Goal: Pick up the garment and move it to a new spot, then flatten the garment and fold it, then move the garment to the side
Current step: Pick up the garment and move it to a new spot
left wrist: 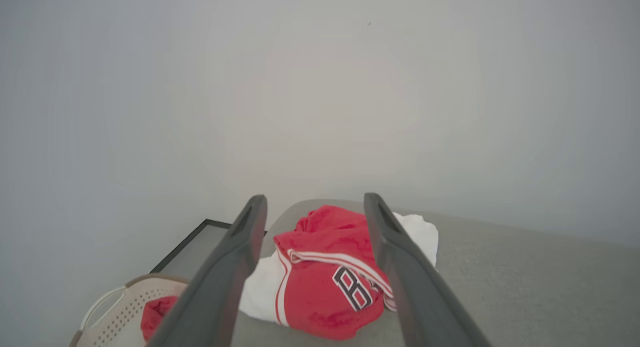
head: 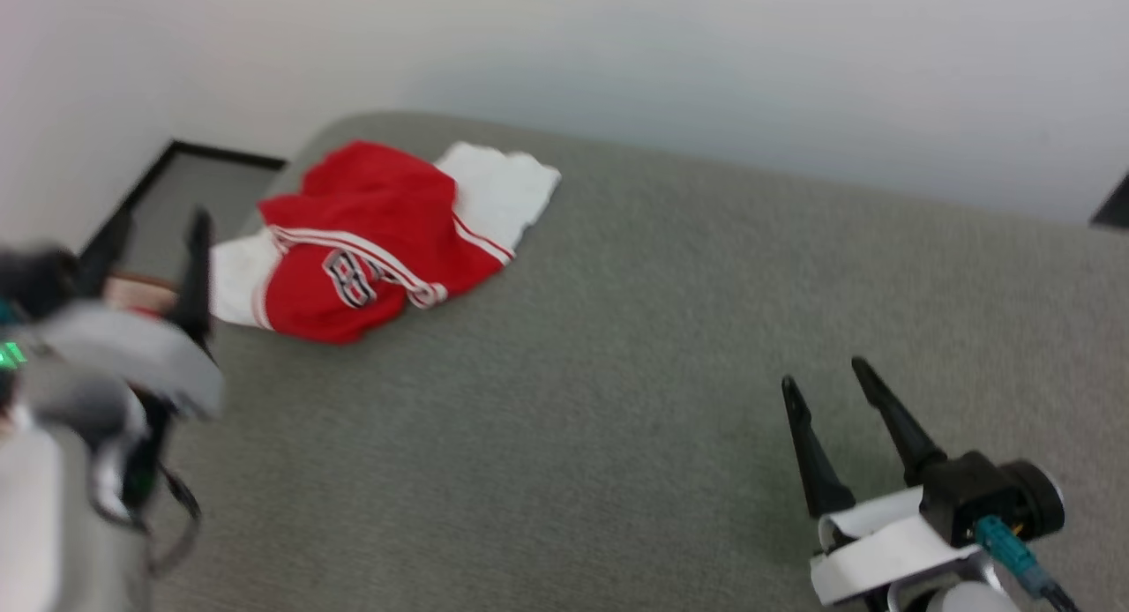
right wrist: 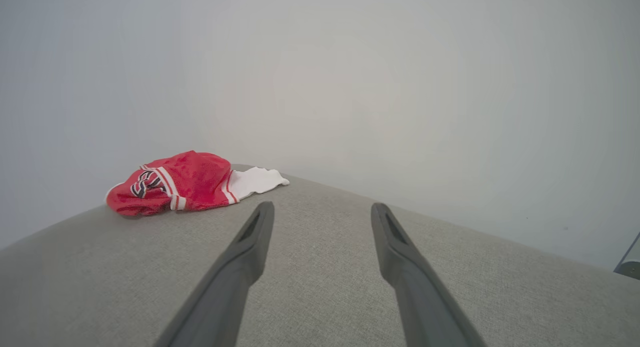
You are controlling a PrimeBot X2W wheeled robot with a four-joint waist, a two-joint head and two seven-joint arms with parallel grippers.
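The garment (head: 375,242), a red jersey with white sleeves, striped trim and a letter "B" print, lies bunched at the far left corner of the grey surface (head: 617,374). My left gripper (head: 159,228) hangs open at the surface's left edge, just left of the garment and apart from it. In the left wrist view the garment (left wrist: 325,277) shows between and beyond the open left gripper (left wrist: 315,204). My right gripper (head: 825,374) stands open at the near right, far from the cloth, with nothing between its fingers. The right wrist view has the garment (right wrist: 185,182) far off to the left of the open right gripper (right wrist: 322,209).
A pale perforated basket (left wrist: 120,307) holding a plain red cloth (left wrist: 155,317) stands below the surface's left edge. Black skirting edges the floor by the far left corner. A white wall (head: 617,56) runs behind the grey surface.
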